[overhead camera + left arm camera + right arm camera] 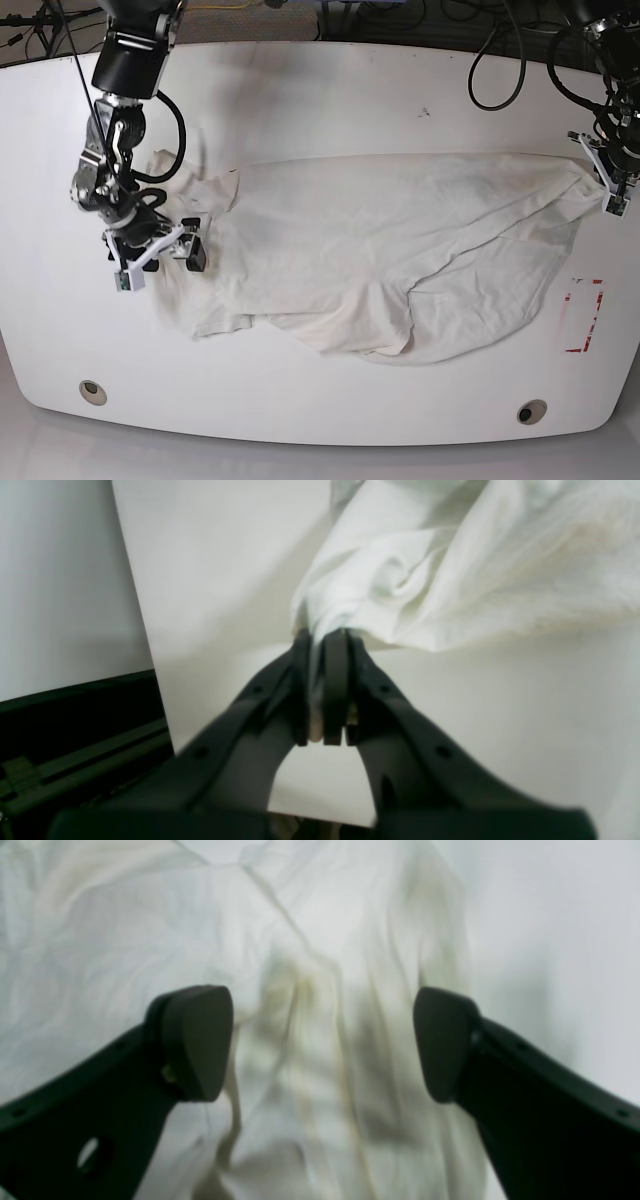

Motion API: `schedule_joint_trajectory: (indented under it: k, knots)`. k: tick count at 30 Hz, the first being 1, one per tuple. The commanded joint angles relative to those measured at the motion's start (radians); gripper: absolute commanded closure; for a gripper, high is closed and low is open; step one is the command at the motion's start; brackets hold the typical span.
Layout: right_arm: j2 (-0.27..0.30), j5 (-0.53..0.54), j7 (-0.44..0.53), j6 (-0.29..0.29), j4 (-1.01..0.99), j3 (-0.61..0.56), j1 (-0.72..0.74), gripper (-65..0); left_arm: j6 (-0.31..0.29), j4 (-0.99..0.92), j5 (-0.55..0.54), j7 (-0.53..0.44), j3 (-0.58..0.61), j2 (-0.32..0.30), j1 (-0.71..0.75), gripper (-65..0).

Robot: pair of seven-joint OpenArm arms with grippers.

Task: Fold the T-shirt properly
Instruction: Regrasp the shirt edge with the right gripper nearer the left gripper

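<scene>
Between the shut left gripper (323, 645) jaws, limp, light shirt (400, 260) bunches; right gripper (322, 1040) gapes above its edge, the likeliest hold.

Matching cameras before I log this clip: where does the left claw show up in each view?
Left wrist: left claw at bottom centre, shut on a bunched edge of the T-shirt.
Right wrist: not in it; only the open right claw above the cloth.
Base: at the far right edge, at the shirt's right end.
Shared landmark: the T-shirt on the white table.
</scene>
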Motion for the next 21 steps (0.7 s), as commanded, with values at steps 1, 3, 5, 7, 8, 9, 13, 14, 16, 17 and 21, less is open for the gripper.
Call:
schedule_joint_trajectory:
  k: [1,3,5,7,8,9,13,14,16,17,21]
  knots:
    - [0.011,0.000,0.074,0.011,-0.055,-0.030,0.061,-53.3,0.007,0.015,-0.003,-0.014,-0.004,-0.016,-0.010,-0.6]
    - [0.011,-0.022,0.094,0.011,-0.098,-0.045,0.090,-53.3,0.007,0.015,-0.003,-0.014,-0.004,-0.016,-0.010,-0.6]
    - [0.011,-0.046,0.111,0.011,-0.135,-0.056,0.116,-53.3,0.007,0.015,-0.003,-0.014,-0.004,-0.016,-0.010,-0.6]
    - [0.008,-0.084,0.146,0.011,-0.193,-0.070,0.147,-53.3,0.007,0.015,-0.003,-0.014,-0.004,-0.016,-0.010,-0.6]
    - [0.008,-0.095,0.157,0.011,-0.212,-0.075,0.157,-53.3,0.007,0.015,-0.003,-0.014,-0.004,-0.016,-0.010,-0.6]
    - [0.008,-0.107,0.168,0.011,-0.235,-0.082,0.170,-53.3,0.007,0.015,-0.003,-0.014,-0.004,-0.016,-0.010,-0.6]
    - [0.007,-0.121,0.197,0.011,-0.304,-0.098,0.199,-53.3,0.007,0.015,-0.003,-0.014,-0.004,-0.016,-0.010,-0.6]
    - [0.007,-0.121,0.201,0.011,-0.314,-0.098,0.200,-53.3,0.007,0.015,-0.003,-0.014,-0.004,-0.016,-0.010,-0.6]
    - [0.003,-0.123,0.206,0.013,-0.333,-0.098,0.205,-53.3,0.007,0.015,-0.003,-0.014,-0.004,-0.016,-0.010,-0.6]
    - [0.002,-0.123,0.206,0.013,-0.334,-0.098,0.207,-53.3,0.007,0.014,-0.003,-0.014,-0.004,-0.016,-0.010,-0.6]
    - [-0.024,-0.127,0.206,0.013,-0.331,-0.118,0.207,-53.3,0.007,0.014,-0.003,-0.014,-0.004,-0.015,-0.010,-0.6]
